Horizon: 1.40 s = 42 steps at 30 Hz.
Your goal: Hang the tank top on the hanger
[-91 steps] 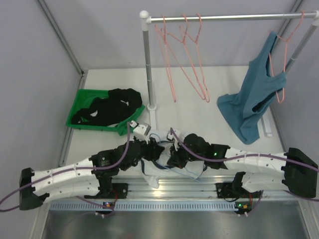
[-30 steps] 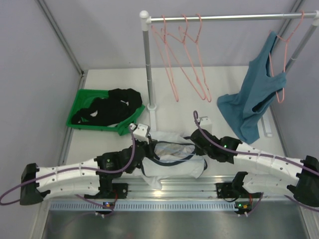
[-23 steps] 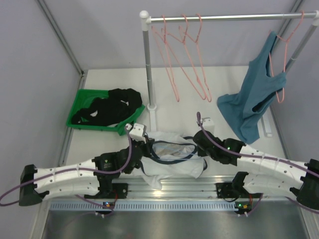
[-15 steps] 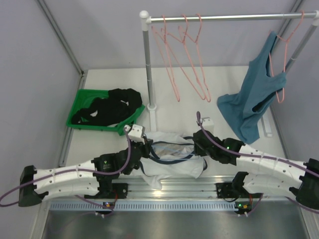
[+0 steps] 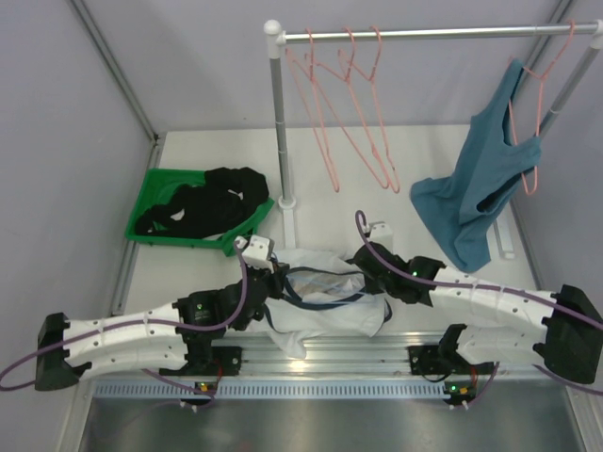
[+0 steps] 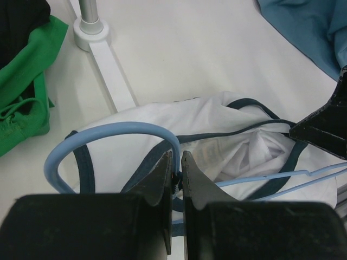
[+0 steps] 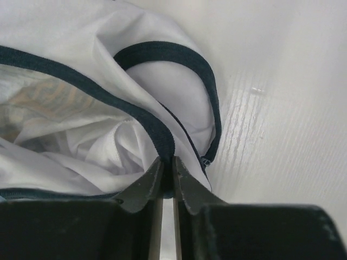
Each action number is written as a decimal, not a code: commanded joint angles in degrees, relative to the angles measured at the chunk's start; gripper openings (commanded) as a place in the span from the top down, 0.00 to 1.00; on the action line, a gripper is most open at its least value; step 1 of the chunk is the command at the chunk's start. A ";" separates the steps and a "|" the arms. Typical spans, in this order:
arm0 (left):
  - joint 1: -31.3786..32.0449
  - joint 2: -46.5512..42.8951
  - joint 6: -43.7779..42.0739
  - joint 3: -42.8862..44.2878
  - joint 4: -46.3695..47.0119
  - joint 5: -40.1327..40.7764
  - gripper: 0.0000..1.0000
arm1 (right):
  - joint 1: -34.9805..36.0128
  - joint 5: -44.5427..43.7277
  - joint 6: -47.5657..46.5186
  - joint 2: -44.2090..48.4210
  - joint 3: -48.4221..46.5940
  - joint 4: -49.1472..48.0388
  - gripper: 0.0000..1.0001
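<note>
Faint patterned print visible through the fabric of the tank top [image 7: 81,32], too blurred to read. Crumpled at the middle of the bench's [image 5: 424,151] near edge. Left arm [image 5: 122,334] stretched low and almost flat from the near left corner, left gripper [image 6: 174,168] pinched narrow on the hanger [image 6: 114,127] just below its hook, blue wire running rightward across the white cloth. Right arm [image 5: 490,301] reaching in low from the near right corner, right gripper [image 7: 168,170] clamped on the top's navy trim.
</note>
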<state>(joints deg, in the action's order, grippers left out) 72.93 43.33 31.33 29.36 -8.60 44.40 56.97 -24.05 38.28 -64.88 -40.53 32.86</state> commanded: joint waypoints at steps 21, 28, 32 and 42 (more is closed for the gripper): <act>0.20 2.20 6.81 2.01 -2.65 12.03 1.00 | -0.90 -1.08 2.24 12.59 1.95 4.75 1.00; 0.20 3.25 5.67 1.93 -2.30 10.79 1.00 | -0.90 -2.14 0.48 10.22 -2.87 5.28 1.00; 0.20 3.25 3.74 1.93 -0.46 8.86 1.00 | -0.98 -3.10 -0.84 8.29 -5.60 5.55 1.00; 0.20 7.90 0.76 4.38 3.50 9.38 1.00 | 0.16 -0.82 -2.25 4.94 -12.37 5.19 1.00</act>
<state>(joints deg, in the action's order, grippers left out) 72.97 50.04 34.22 30.50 -10.15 53.19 56.80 -25.04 37.06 -59.77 -48.27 38.72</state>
